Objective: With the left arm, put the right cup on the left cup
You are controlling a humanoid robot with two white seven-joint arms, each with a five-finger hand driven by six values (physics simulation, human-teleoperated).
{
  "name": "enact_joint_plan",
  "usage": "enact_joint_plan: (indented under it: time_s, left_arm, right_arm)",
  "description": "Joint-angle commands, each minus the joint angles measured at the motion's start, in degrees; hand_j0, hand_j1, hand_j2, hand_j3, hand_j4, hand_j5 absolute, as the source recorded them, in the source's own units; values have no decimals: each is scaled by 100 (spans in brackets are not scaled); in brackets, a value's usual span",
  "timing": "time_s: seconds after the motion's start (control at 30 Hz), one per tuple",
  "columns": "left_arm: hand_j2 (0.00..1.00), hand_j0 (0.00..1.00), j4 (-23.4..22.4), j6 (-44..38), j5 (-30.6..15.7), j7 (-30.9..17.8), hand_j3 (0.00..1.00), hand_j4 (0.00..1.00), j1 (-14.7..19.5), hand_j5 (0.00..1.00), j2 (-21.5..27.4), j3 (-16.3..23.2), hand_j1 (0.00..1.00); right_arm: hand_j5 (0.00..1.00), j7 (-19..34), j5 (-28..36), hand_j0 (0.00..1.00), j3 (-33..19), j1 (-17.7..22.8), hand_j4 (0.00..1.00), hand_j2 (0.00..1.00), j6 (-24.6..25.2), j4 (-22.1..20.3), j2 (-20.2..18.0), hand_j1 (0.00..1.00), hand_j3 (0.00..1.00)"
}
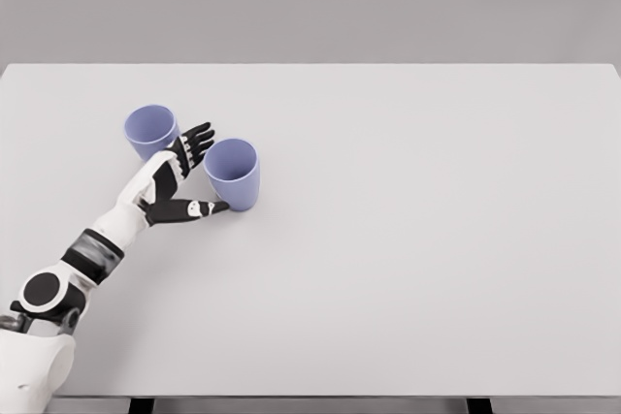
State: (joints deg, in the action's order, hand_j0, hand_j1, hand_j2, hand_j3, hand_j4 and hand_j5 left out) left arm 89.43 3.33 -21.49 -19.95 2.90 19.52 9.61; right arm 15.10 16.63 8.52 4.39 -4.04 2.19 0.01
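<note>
Two purple cups stood upright on the table — stacking not begun.
The left hand lay open between the left cup and right cup — thumb reaching its base, seemingly framing a grasp.

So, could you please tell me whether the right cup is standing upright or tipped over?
Upright: the right cup stands on the table with its open rim facing up, beside the open left robot hand.
</note>
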Motion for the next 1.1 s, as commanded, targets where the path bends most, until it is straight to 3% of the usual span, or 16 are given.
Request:
enact_joint_plan:
  time_s: [0.0,1.07]
  left_arm:
    - [100,100,-39,1,-22,0,100,100,0,100,-18,32,100]
    - [100,100,22,9,22,0,100,100,0,100,-150,85,100]
  right_arm:
    - [100,2,-2,100,1,0,100,100,0,1,-1,100,100]
    - [100,2,-2,100,1,0,100,100,0,1,-1,100,100]
